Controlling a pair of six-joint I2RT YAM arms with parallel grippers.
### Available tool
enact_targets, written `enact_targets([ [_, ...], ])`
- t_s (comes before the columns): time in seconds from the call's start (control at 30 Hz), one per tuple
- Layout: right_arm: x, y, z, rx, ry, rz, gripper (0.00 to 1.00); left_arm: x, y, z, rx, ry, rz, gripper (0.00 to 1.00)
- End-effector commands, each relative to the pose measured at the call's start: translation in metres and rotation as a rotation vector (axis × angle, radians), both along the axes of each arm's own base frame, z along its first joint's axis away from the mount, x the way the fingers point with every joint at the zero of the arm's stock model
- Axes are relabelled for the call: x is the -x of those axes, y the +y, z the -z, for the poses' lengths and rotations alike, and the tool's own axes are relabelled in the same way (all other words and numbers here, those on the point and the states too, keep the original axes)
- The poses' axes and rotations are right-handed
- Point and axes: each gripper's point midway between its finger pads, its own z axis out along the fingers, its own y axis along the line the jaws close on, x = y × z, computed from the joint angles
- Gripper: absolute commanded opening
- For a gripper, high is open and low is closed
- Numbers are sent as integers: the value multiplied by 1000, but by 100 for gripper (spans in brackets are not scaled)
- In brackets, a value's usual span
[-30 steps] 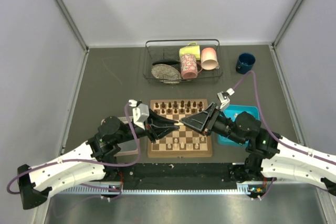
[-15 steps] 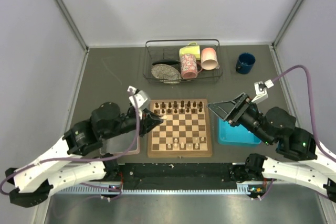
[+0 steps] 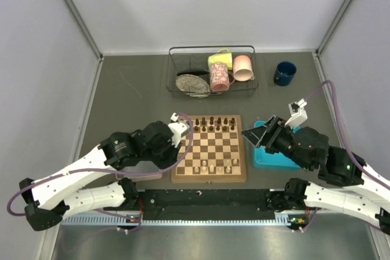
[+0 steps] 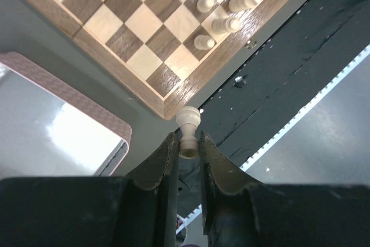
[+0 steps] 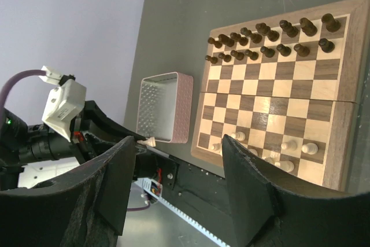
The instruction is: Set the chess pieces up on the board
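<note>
The board (image 3: 210,178) lies between my arms. Dark chess pieces (image 3: 210,123) fill its two far rows, and several cream pieces (image 3: 213,165) stand near its front edge. My left gripper (image 4: 188,148) is shut on the head of a cream pawn (image 4: 188,134), which points out past the fingertips. It hangs just off the board's near left corner (image 4: 173,105), beside the pinkish tray (image 4: 58,125). The right wrist view shows the same pawn (image 5: 149,141). My right gripper (image 3: 253,137) is open and empty, raised at the board's right edge. Its fingers (image 5: 254,195) are wide apart.
A blue tray (image 3: 268,159) lies right of the board, partly under my right arm. A wire dish rack (image 3: 210,47) with mugs and a plate stands behind the board. A dark blue mug (image 3: 284,72) sits at the back right. The black base rail runs along the near edge.
A second ago both grippers met over the board's middle. They have drawn apart: the left came back to the near left corner, the right swung to the right edge and opened wider.
</note>
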Motion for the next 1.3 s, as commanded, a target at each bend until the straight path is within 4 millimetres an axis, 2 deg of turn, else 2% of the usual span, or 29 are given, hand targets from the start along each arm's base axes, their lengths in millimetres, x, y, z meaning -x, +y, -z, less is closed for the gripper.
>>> enact_targets([
  [0.0, -2, -7, 8, 10, 19, 33, 60, 11, 4, 26, -70, 99, -15, 0],
  [0.2, 0, -8, 16, 15, 43, 37, 60, 8, 4, 54, -155, 138, -38, 0],
  [0.37, 0, -10, 20, 17, 54, 44, 60, 8, -8, 71, -167, 187, -44, 0],
  [0.5, 2, -14, 23, 12, 62, 51, 60, 5, -14, 79, -160, 190, -55, 0],
  [0.9, 4, -21, 27, -5, 74, 70, 60, 0, -12, 105, -224, 203, -88, 0],
  [0.93, 4, -22, 28, -1, 76, 72, 60, -4, -9, 108, -246, 186, -106, 0],
  [1.27, 4, -23, 28, 3, 75, 75, 60, -13, -13, 117, -259, 175, -128, 0],
])
